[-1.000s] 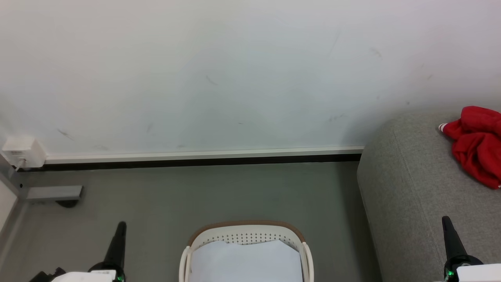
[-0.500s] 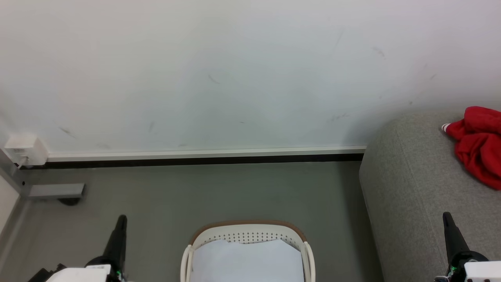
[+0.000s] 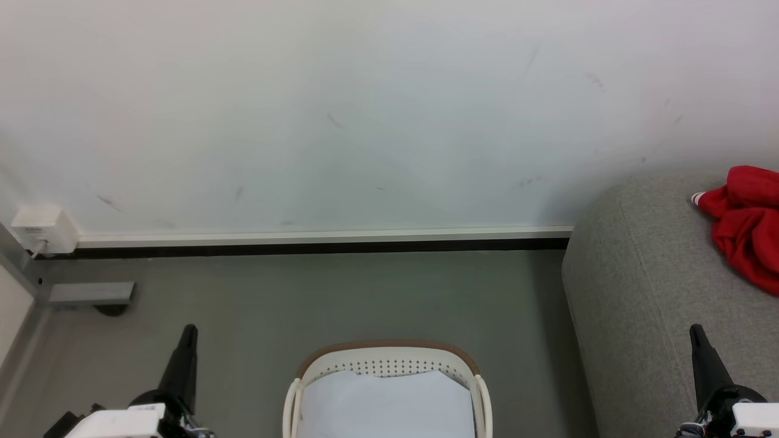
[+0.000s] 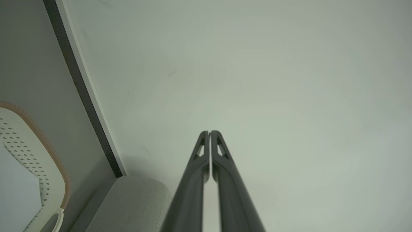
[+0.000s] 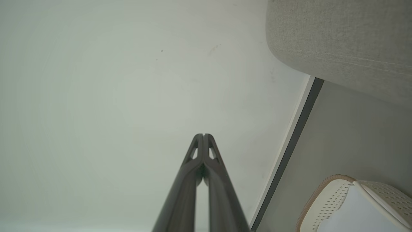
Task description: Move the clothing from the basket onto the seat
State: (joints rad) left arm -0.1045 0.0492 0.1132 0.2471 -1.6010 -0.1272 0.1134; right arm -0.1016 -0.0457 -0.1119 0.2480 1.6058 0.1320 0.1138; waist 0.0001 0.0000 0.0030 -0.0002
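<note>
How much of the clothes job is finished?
Done: red clothing lies on the seat. In hand: nothing; the left gripper and right gripper are shut and empty. Left: maybe nothing. The visible part of the basket holds just a white sheet, but its near end is cut off.

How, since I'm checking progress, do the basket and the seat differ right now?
The basket is cream perforated plastic with a brown rim; the seat is grey woven fabric. The basket's visible part holds a flat pale sheet, while the seat bears the red clothing. The basket looks far smaller than the seat. Both stand on the grey floor.
</note>
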